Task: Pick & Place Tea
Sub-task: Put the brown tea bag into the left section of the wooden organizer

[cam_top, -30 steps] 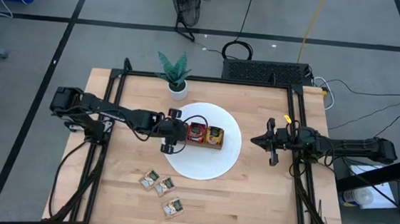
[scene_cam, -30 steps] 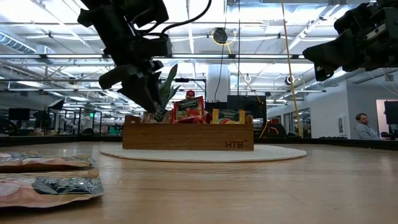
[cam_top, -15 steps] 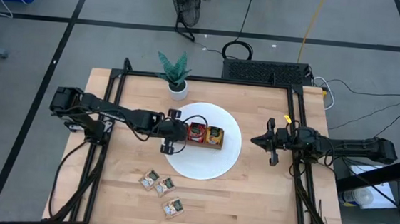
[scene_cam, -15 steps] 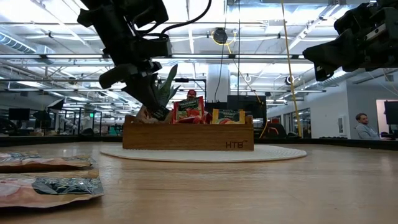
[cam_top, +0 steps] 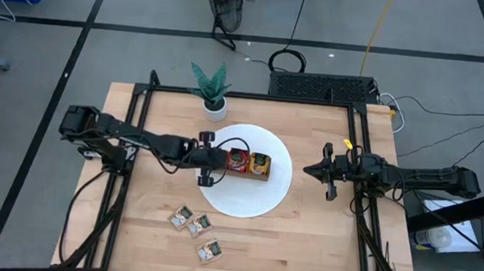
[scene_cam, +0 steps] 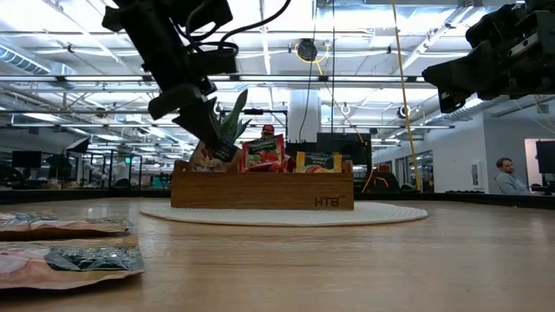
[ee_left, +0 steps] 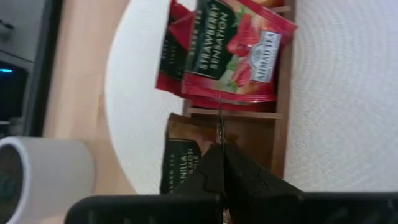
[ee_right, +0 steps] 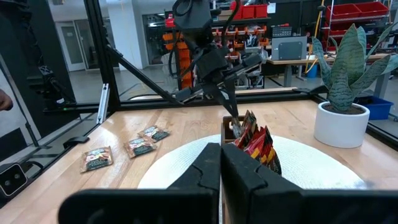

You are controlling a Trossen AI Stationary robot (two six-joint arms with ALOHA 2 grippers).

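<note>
The tea packets (ee_left: pixel 230 53) in the brown wooden tray (scene_cam: pixel 262 188) are red with green marks, orange-yellow (scene_cam: pixel 317 162), and pale beige with dark green (ee_left: pixel 180 163). The round mat (cam_top: pixel 274 190) is white, the table (cam_top: pixel 303 244) light wood, the plant (cam_top: pixel 209 82) green in a white pot (cam_top: pixel 216 107).

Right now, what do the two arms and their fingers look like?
Both arms are dark, slim and jointed, with black cables looped along them. The left gripper and the right gripper each end in two tapered black fingers. A small yellow marking shows near the right wrist.
</note>
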